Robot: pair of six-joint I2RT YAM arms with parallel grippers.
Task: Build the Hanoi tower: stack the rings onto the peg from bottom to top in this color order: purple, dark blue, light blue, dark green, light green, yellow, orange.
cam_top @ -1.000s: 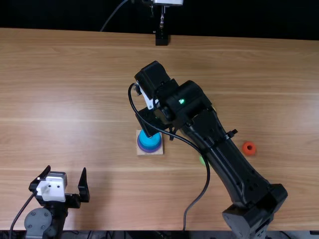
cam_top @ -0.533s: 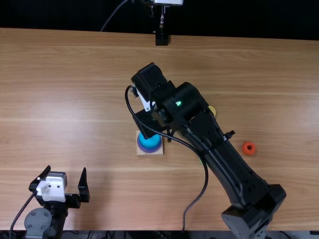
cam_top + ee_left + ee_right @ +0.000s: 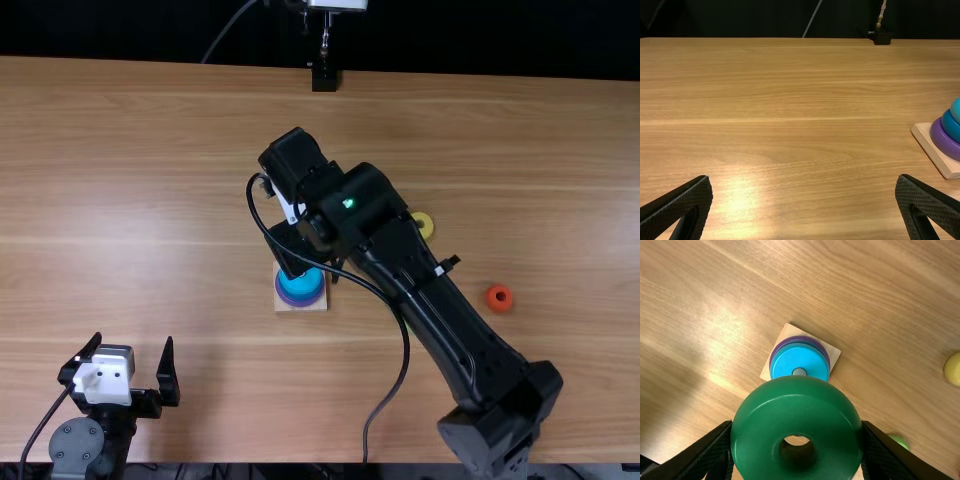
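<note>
Clamping the thick, glossy dark green ring (image 3: 755, 415) from two opposite sides, the right pincer (image 3: 797, 428) has its black pads against the outer wall, and the ring's round hole is left uncovered. In the right wrist view the ring hangs near the square pale wooden base (image 3: 832, 353), whose grey peg top (image 3: 799, 371) shows just past the ring's rim. On that base sit the wide purple ring (image 3: 798, 339), the dark blue ring (image 3: 951, 126) and the light blue ring (image 3: 800, 357), stacked in the right order, so dark green is due next.

The ring looks like smooth, hard plastic or painted wood: probably light, unlikely to squash or break, but slick. Its rounded wall gives the pads little flat surface, so I would take hold at the widest part, straight across the hole; a higher or lower bite could let it tip or squirt free. Moderate pressure should do, with the hole kept level over the peg before lowering.

The left pincer (image 3: 804, 180) stands with its fingers wide apart above the worktop (image 3: 790, 100). The light green ring (image 3: 900, 441), yellow ring (image 3: 425, 226) and orange ring (image 3: 499, 298) lie off the peg.
</note>
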